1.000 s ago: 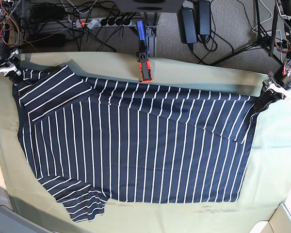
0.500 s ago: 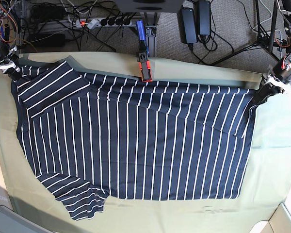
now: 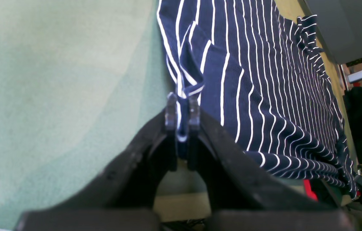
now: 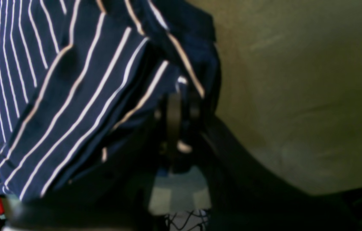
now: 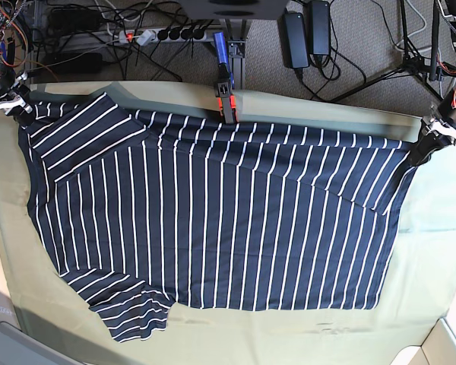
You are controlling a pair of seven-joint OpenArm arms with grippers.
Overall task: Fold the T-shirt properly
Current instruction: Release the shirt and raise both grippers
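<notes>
A: Arms, item one?
B: Left gripper (image 5: 424, 149) is reaching in at the far right edge of the cloth (image 5: 433, 228), well above the table and angled toward the shirt (image 5: 213, 220). In its wrist view the gripper (image 3: 182, 109) is pinching the shirt's (image 3: 257, 96) hem, jaws nearly together with fabric between the fingertips (image 3: 170, 110).

A: Item two?
B: Right gripper (image 5: 19, 114) is sitting at the far left corner. In its wrist view the gripper (image 4: 181, 112) is clamping a dark bunched fold of the shirt (image 4: 81, 96); the picture is blurring, but the jaws are standing narrow with cloth between them.

A: The shirt itself?
B: Navy, thin white stripes. It is lying spread across the middle of the cloth, its far edge stretching between the two grippers. One sleeve is folding over at far left, the other is trailing off at near left. A diagonal crease is running near the right side.

A: Anything else listed?
B: An orange and black clamp (image 5: 227, 103) is gripping the far table edge, touching the shirt's far edge. A power strip (image 5: 167, 33) and cables are lying on the floor beyond.

A: Containers?
B: I cannot tell of any.
</notes>
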